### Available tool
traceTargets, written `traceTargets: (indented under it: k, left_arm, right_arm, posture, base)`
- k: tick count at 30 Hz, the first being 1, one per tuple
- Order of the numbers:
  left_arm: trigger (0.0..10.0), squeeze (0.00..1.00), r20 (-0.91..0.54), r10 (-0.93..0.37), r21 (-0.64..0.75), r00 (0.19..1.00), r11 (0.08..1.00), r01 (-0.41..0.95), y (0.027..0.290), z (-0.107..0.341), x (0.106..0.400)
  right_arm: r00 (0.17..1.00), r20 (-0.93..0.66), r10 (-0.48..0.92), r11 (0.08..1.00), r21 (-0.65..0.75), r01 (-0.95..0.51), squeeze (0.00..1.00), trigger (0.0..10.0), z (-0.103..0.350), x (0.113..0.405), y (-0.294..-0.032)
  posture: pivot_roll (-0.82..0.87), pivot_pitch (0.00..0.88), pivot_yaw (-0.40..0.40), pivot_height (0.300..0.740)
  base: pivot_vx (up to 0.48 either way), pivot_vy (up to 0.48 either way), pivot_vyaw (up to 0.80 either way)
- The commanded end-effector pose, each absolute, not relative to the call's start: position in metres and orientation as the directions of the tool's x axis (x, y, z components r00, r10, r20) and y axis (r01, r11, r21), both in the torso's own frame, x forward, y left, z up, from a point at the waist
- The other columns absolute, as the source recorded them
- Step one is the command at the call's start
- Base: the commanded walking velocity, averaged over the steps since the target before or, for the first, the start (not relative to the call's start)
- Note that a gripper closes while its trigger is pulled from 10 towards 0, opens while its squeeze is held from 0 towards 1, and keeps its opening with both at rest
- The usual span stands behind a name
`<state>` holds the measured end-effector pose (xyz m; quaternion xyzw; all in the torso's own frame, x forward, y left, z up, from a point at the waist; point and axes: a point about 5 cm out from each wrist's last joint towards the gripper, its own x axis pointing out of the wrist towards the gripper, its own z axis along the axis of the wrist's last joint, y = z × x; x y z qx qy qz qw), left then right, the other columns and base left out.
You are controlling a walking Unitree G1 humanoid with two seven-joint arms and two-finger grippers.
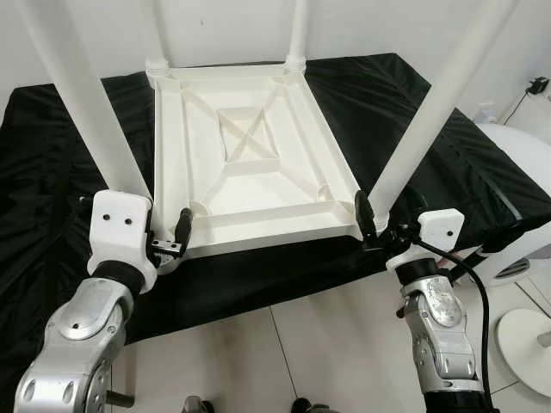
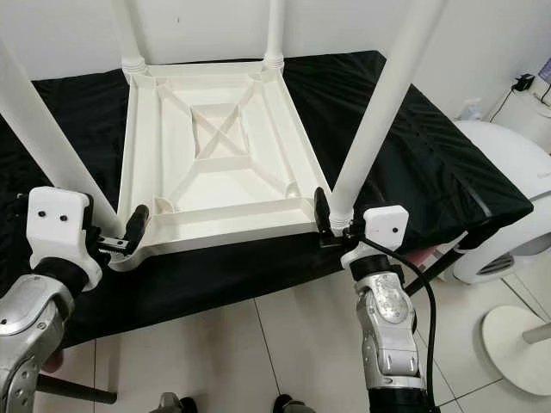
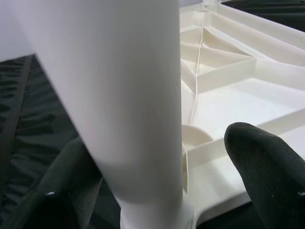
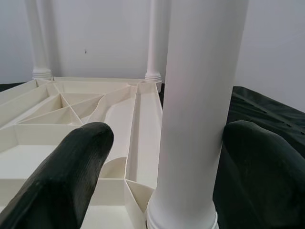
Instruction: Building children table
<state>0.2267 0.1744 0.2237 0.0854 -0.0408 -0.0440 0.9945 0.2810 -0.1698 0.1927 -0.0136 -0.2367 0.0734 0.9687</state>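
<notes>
A white plastic children's table lies upside down on a black-covered surface, all its legs pointing up. My left gripper straddles the base of the near-left leg. In the left wrist view that leg stands between the fingers, with a gap on one side. My right gripper straddles the near-right leg just above its socket. In the right wrist view one finger stands clear of the leg and the other rests against it. Both grippers are open.
Two far legs rise by the white wall. A white rounded appliance stands at the right, with a round white base on the tiled floor. A black cable hangs by my right arm.
</notes>
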Motion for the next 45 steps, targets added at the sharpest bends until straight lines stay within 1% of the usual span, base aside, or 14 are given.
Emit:
traceTargets:
  k: [1,7,11,14,18,20,22,23,26,32,34,37,38,45]
  left_arm:
    - [10.0,0.0,0.064,-0.104,0.175,0.992,0.98,0.092,0.176,0.222,0.22]
    - [10.0,0.0,0.057,-0.045,0.177,0.997,0.984,0.035,0.18,0.217,0.212]
    - [10.0,0.0,0.018,-0.034,0.189,0.999,0.981,0.03,0.186,0.208,0.204]
    - [10.0,0.0,-0.003,-0.06,0.197,0.998,0.979,0.06,0.192,0.203,0.196]
    - [10.0,0.0,-0.019,-0.075,0.196,0.997,0.977,0.078,0.193,0.199,0.193]
    - [10.0,0.0,-0.003,-0.146,0.211,0.989,0.967,0.143,0.188,0.193,0.182]
    - [10.0,0.0,-0.003,-0.146,0.211,0.989,0.967,0.143,0.188,0.193,0.182]
    - [10.0,0.0,0.024,-0.208,0.198,0.978,0.96,0.199,0.177,0.193,0.18]
    - [10.0,0.0,0.031,-0.227,0.194,0.973,0.957,0.217,0.174,0.193,0.18]
    - [10.0,0.0,0.04,-0.301,0.172,0.953,0.942,0.29,0.159,0.189,0.19]
    - [10.0,0.0,0.059,-0.42,0.173,0.905,0.897,0.406,0.138,0.187,0.206]
    - [10.0,0.0,0.068,-0.449,0.182,0.891,0.884,0.431,0.132,0.187,0.211]
    - [10.0,0.0,0.091,-0.484,0.18,0.87,0.868,0.464,0.126,0.184,0.221]
    - [10.0,0.0,0.141,-0.442,0.127,0.886,0.895,0.427,0.12,0.17,0.238]
  right_arm:
    - [0.889,0.43,0.158,0.987,-0.056,-0.148,0.0,10.0,0.187,0.279,-0.167]
    - [0.896,0.405,0.184,0.982,-0.047,-0.18,0.0,10.0,0.183,0.277,-0.161]
    - [0.899,0.358,0.251,0.966,-0.038,-0.255,0.0,10.0,0.174,0.277,-0.151]
    - [0.892,0.309,0.329,0.942,-0.046,-0.331,0.0,10.0,0.165,0.277,-0.145]
    - [0.886,0.29,0.361,0.931,-0.058,-0.36,0.0,10.0,0.162,0.277,-0.144]
    - [0.868,0.237,0.438,0.899,-0.086,-0.43,0.0,10.0,0.153,0.277,-0.145]
    - [0.868,0.237,0.438,0.899,-0.086,-0.43,0.0,10.0,0.153,0.277,-0.145]
    - [0.857,0.213,0.469,0.883,-0.09,-0.461,0.0,10.0,0.148,0.278,-0.144]
    - [0.854,0.208,0.477,0.879,-0.09,-0.469,0.0,10.0,0.147,0.279,-0.144]
    - [0.835,0.185,0.518,0.855,-0.098,-0.509,0.0,10.0,0.143,0.281,-0.138]
    - [0.827,0.182,0.532,0.846,-0.102,-0.523,0.0,10.0,0.143,0.283,-0.137]
    - [0.826,0.184,0.532,0.847,-0.1,-0.523,0.0,10.0,0.143,0.283,-0.137]
    - [0.827,0.184,0.531,0.847,-0.114,-0.519,0.0,10.0,0.139,0.281,-0.136]
    - [0.831,0.198,0.519,0.855,-0.141,-0.5,0.0,10.0,0.133,0.281,-0.133]
  posture:
    - [0.03,0.194,-0.006,0.74]
    - [0.04,0.188,-0.023,0.74]
    - [0.06,0.174,-0.047,0.74]
    - [0.06,0.166,-0.064,0.74]
    - [0.06,0.165,-0.065,0.74]
    - [0.07,0.155,-0.087,0.74]
    - [0.07,0.155,-0.087,0.74]
    - [0.08,0.145,-0.105,0.74]
    - [0.08,0.145,-0.105,0.74]
    - [0.07,0.135,-0.1,0.74]
    - [0.04,0.124,-0.078,0.74]
    - [0.04,0.124,-0.078,0.74]
    - [0.0,0.101,-0.039,0.74]
    - [-0.01,0.078,-0.014,0.74]
  base:
    - [0.0,0.0,0.0]
    - [0.0,0.0,0.0]
    - [0.0,0.0,0.0]
    - [0.0,0.0,0.0]
    - [0.0,0.0,0.0]
    - [0.0,0.0,0.0]
    - [0.0,0.0,0.0]
    - [0.0,0.0,0.0]
    - [0.0,0.0,0.0]
    - [0.0,0.0,0.0]
    - [0.0,0.0,0.0]
    - [0.0,0.0,0.0]
    - [0.0,0.0,0.0]
    - [0.0,0.0,0.0]
